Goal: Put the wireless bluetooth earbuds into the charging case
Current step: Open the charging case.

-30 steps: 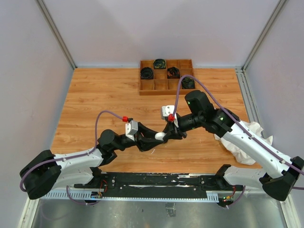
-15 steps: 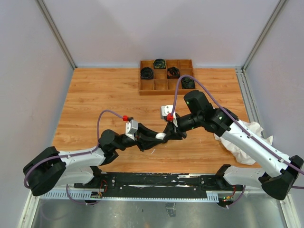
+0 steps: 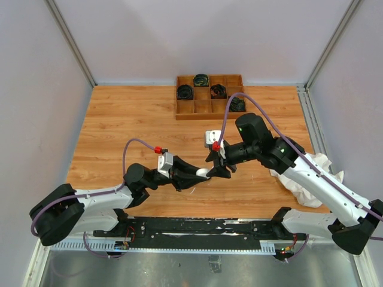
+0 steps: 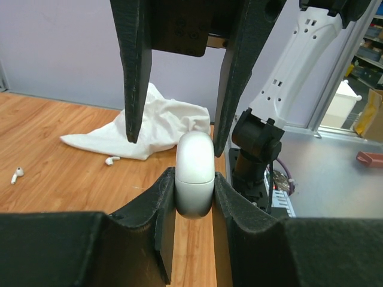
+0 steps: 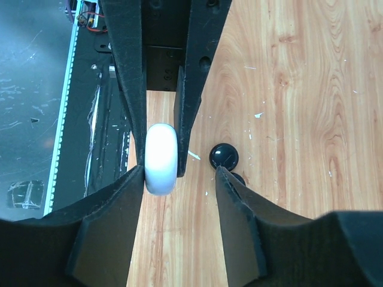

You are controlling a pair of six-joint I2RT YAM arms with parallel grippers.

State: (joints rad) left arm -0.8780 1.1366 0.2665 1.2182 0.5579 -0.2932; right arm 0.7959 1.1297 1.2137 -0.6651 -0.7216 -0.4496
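The charging case [image 4: 194,173], lid shut, sits pinched in the left gripper [image 4: 194,180], presented so the right gripper [image 5: 179,173], jaws spread loosely either side, can likely work the lid. 2 white earbuds [image 4: 112,160] lie on the table right of the left gripper, beside a white cloth [image 4: 149,131].

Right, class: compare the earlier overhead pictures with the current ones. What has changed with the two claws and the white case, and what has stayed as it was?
The right claw has opened and let go of the white charging case; its fingers now stand spread wider than the case. The left claw stays shut on the case. The wooden tray and white cloth have not moved.
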